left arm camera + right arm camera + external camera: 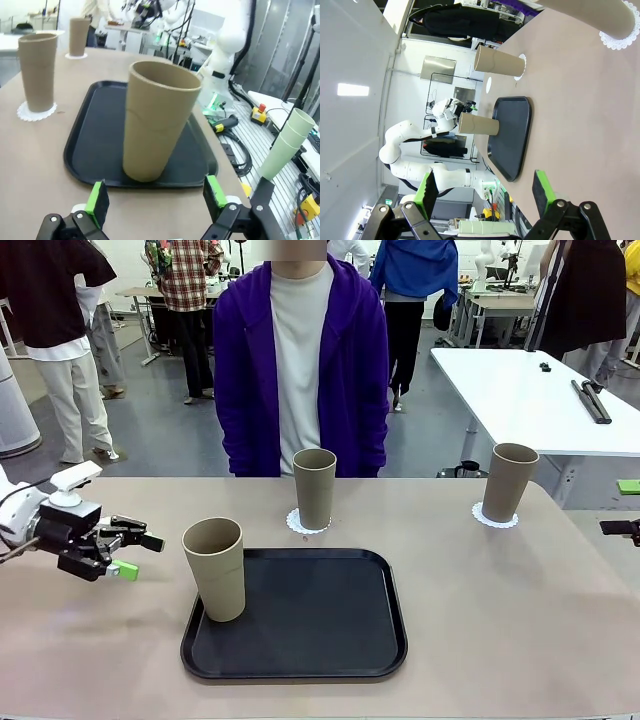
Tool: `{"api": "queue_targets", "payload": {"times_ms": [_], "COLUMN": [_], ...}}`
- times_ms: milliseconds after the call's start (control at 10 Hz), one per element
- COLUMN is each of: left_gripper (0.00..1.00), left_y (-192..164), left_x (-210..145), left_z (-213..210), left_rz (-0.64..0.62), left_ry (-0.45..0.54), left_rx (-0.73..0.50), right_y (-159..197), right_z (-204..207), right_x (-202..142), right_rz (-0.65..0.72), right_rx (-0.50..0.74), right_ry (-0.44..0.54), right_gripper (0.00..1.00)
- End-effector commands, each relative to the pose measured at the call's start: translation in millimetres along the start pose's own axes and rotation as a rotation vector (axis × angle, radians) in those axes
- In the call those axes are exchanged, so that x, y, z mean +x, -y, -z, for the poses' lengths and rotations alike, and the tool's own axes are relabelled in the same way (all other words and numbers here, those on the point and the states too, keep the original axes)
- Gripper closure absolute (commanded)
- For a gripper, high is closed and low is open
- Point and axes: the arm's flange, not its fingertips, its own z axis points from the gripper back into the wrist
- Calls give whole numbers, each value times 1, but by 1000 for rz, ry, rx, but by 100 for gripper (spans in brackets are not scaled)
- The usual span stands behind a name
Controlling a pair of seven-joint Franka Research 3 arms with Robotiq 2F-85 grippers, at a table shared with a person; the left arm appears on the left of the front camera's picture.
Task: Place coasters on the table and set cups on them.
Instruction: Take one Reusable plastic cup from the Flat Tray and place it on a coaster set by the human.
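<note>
Three tan cups stand on the beige table [500, 630]. One cup [314, 487] sits on a lacy white coaster [303, 525] at the far middle, and another cup [508, 481] sits on a coaster [496, 518] at the far right. The last cup [214, 568] stands at the middle of the left edge of the black tray [320, 630]. My left gripper [140, 554] is open, low over the table just left of that cup, and its wrist view has the cup [157, 120] straight ahead of the open gripper [156, 196]. My right gripper [485, 187] is open and holds nothing, out at the table's right edge [620, 527].
A person in a purple hoodie [300, 360] stands at the far side, hands out of sight. A white table [520, 390] stands behind on the right. Pale green stacked cups [285, 145] and cables lie off the table's near side.
</note>
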Motion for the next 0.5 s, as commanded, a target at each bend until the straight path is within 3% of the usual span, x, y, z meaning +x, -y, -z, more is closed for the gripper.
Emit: {"api": "queue_targets", "payload": {"times_ms": [0,200,400], "left_gripper": [0,0,0], "left_y": [13,12,5], "left_x": [-16,-28,-32], "left_z": [7,16,32], "left_rz": [91,125,66], "left_ry": [115,176,171], "left_rx": [-7,86,72], "right_y": [-1,-1,-1], "right_z": [1,1,1], "right_x": [-1,-1,-1], "right_rz": [-3,-3,-3], "right_rx": [5,5,5], "right_ry": [1,1,1], "right_gripper": [0,0,0]}}
